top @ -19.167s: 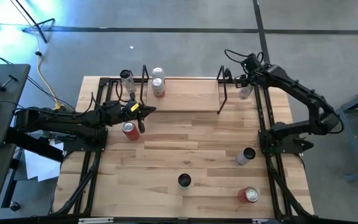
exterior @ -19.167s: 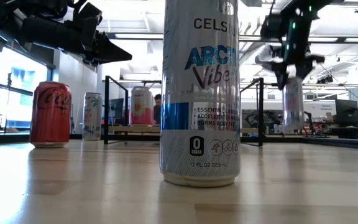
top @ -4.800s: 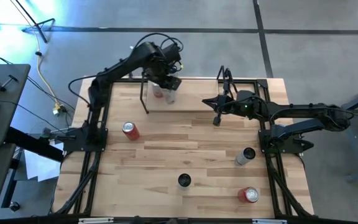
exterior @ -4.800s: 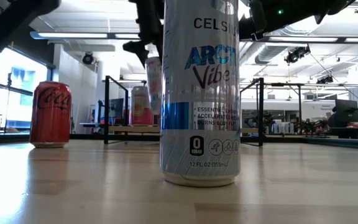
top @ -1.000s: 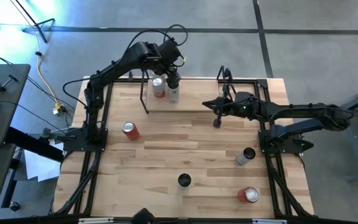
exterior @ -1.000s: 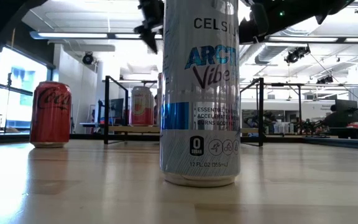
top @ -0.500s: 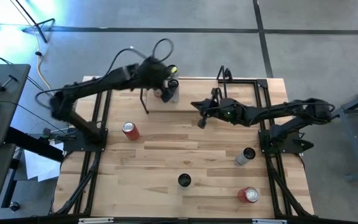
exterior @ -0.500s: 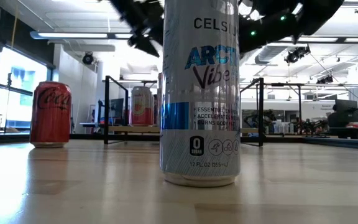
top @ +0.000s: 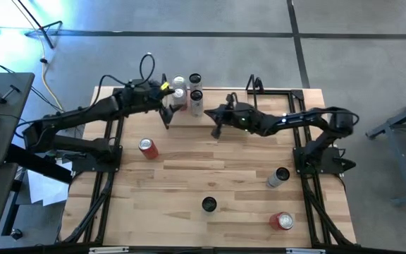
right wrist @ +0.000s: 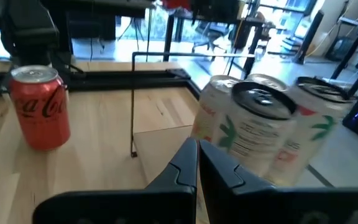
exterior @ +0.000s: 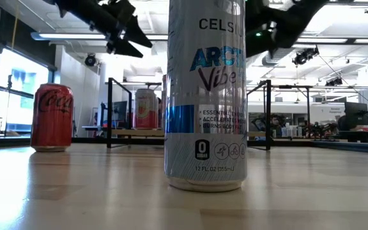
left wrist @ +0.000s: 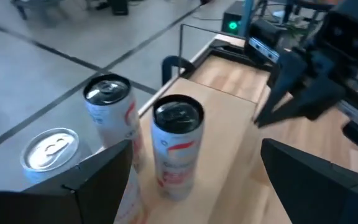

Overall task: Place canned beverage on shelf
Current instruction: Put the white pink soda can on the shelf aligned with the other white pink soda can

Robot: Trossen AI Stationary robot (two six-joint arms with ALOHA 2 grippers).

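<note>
Light-wood shelf (top: 210, 116), apparently four slim cans (top: 197, 102)

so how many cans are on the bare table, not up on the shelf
4. A red can sits on the left, a dark-topped can near the front middle, a silver can by the right arm's base, and a red can at the front right. None looks hidden.

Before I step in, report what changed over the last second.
The left gripper backed off leftward from the cans on the shelf, fingers open and empty. The right gripper, shut, slid left along the shelf toward them. The red can and the other table cans stayed put.
</note>
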